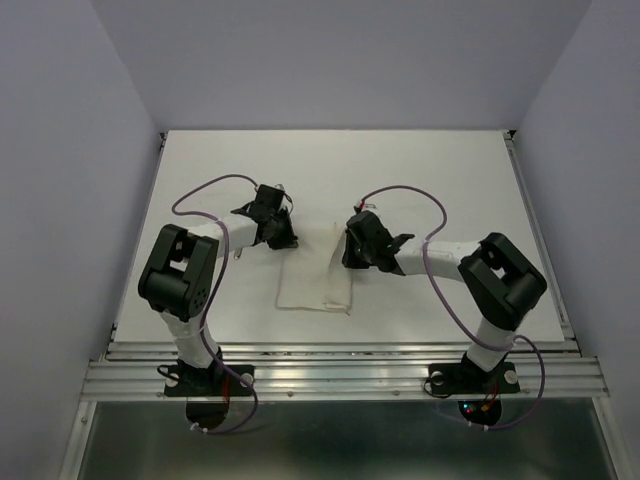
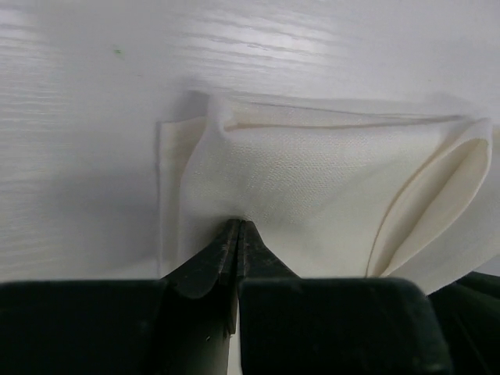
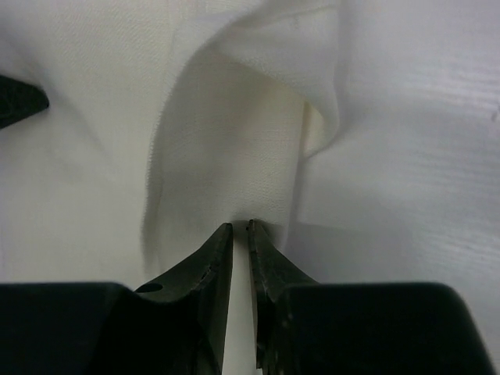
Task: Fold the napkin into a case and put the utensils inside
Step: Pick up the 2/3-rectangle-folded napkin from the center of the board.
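The white napkin (image 1: 315, 282) lies partly folded at the middle of the table, between my two arms. My left gripper (image 1: 285, 238) sits at its far left corner. In the left wrist view the jaws (image 2: 238, 223) are pressed together by the left edge of the layered napkin (image 2: 312, 176). My right gripper (image 1: 352, 248) is at the far right corner, where the cloth rises off the table. In the right wrist view its jaws (image 3: 241, 226) stand almost together on a lifted, curling flap of the napkin (image 3: 234, 148). Only the end of a utensil is in view beneath my left forearm, and no case shows.
The white tabletop (image 1: 450, 180) runs between pale walls on three sides. An aluminium rail (image 1: 340, 375) carrying both arm bases runs along the near edge. Purple cables (image 1: 205, 185) loop above each arm.
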`<state>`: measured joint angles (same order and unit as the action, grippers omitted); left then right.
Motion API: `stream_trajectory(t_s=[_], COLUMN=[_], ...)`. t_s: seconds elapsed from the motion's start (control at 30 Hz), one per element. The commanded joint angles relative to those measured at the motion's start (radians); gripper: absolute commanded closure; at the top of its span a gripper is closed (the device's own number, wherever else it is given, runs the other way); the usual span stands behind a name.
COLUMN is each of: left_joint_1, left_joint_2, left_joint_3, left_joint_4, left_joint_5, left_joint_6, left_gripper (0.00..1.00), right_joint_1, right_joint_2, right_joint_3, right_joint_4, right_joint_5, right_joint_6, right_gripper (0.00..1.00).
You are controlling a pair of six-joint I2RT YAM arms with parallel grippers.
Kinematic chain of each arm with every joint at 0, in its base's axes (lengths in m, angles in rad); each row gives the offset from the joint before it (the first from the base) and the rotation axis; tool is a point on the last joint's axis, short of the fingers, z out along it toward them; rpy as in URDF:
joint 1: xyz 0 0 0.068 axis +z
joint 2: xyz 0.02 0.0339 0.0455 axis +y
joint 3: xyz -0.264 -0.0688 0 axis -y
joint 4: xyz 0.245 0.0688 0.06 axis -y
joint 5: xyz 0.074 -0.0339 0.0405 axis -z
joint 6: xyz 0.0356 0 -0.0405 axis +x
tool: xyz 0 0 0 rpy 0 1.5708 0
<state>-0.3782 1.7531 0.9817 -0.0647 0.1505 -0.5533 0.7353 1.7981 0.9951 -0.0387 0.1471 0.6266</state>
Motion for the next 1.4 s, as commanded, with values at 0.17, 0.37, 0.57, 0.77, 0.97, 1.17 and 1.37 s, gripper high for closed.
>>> stream_trajectory(t_s=[0.17, 0.37, 0.57, 0.77, 0.97, 1.17, 1.37], left_joint_1=[-0.094, -0.077, -0.024, -0.005, -0.004, -0.001, -0.002], left_joint_2=[0.052, -0.007, -0.058, -0.044, -0.003, 0.008, 0.034], left_joint_3=[0.155, 0.193, 0.169, 0.146, 0.147, 0.144, 0.123], left_joint_4=[-0.026, -0.075, -0.099, -0.095, -0.107, -0.121, -0.138], left_joint_5=[0.046, 0.057, 0.043, 0.050, 0.041, 0.023, -0.028], left_joint_6=[0.072, 0.108, 0.119, 0.116, 0.108, 0.115, 0.113], left_gripper=[0.89, 0.79, 0.61, 0.43, 0.43, 0.43, 0.43], right_joint_1=[0.021, -0.031, -0.125, -0.137, -0.137, -0.137, -0.137], right_joint_2=[-0.201, -0.296, -0.244, -0.180, -0.105, -0.054, -0.013], right_joint_3=[-0.118, -0.038, 0.005, 0.059, 0.100, 0.129, 0.166], right_joint_4=[-0.139, -0.167, -0.167, -0.162, -0.136, -0.102, -0.087], right_joint_5=[0.093, 0.218, 0.197, 0.161, 0.094, 0.023, -0.014], right_joint_6=[0.050, -0.025, -0.085, -0.133, -0.140, -0.120, -0.103], right_gripper=[0.77, 0.73, 0.73, 0.77, 0.78, 0.79, 0.79])
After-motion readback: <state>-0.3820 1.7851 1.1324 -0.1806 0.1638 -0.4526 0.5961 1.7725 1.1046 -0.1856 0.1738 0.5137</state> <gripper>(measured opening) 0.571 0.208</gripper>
